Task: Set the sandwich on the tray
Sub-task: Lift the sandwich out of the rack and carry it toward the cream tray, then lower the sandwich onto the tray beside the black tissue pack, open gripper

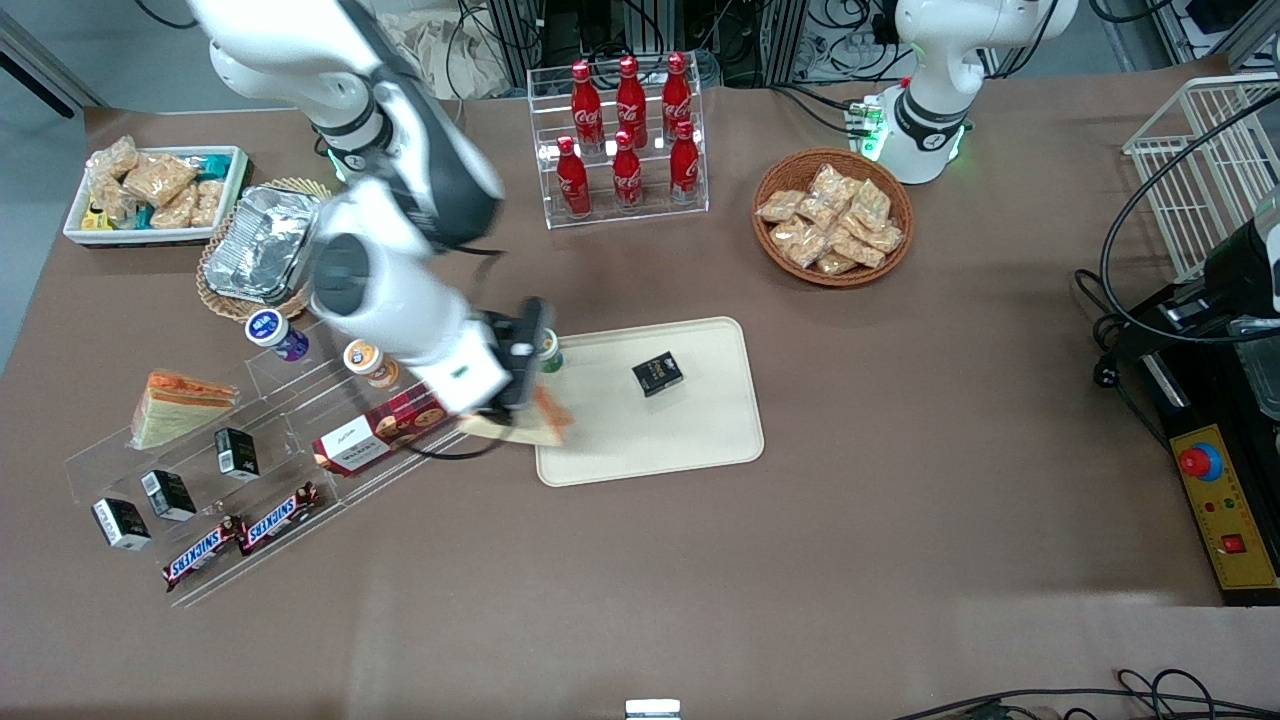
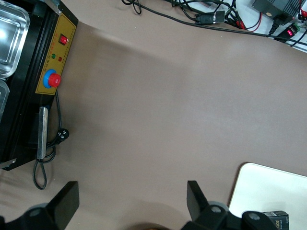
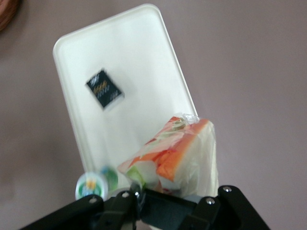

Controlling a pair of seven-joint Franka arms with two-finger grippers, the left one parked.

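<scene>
The gripper (image 1: 527,385) holds the wrapped sandwich (image 3: 175,153) between its fingers, above the tray's (image 1: 700,440) edge toward the working arm's end of the table. The tray carries one small black packet (image 1: 657,374) and a small cup; the remainder of its surface is bare. The green-lidded cup (image 3: 93,185) stands just inside that same tray edge. Nearby, a clear rack (image 1: 290,400) holds a second sandwich (image 1: 178,405), a biscuit box (image 1: 375,432) and chocolate bars (image 1: 240,535).
</scene>
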